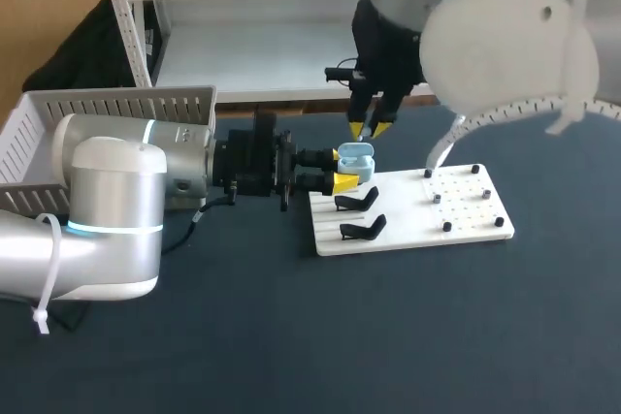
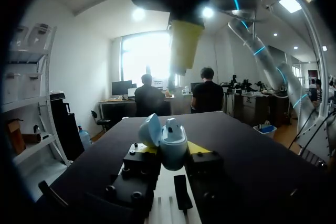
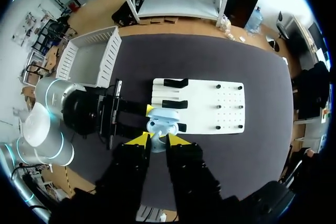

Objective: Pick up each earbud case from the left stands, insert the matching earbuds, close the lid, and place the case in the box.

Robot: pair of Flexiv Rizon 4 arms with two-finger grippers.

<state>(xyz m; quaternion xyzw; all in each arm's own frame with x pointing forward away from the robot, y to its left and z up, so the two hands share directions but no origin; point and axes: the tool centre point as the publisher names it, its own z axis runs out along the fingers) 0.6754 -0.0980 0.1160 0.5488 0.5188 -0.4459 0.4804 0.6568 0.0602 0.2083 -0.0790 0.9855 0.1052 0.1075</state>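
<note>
Now, from the head view, the left gripper [image 1: 342, 168] is closed on a pale blue case [image 1: 357, 158] with its lid open, held over the near end of a white board [image 1: 456, 210] just above two black stands [image 1: 357, 202]. The right gripper [image 1: 371, 129] hangs just over the case; a white box [image 1: 126, 104] sits well apart.

From the left wrist, the case [image 2: 172, 140] is pinched between the yellow tips, with the right gripper [image 2: 184, 45] above it.

From the right wrist, the right gripper [image 3: 158, 140] is directly above the case [image 3: 160, 127]. I cannot tell whether it holds anything.
</note>
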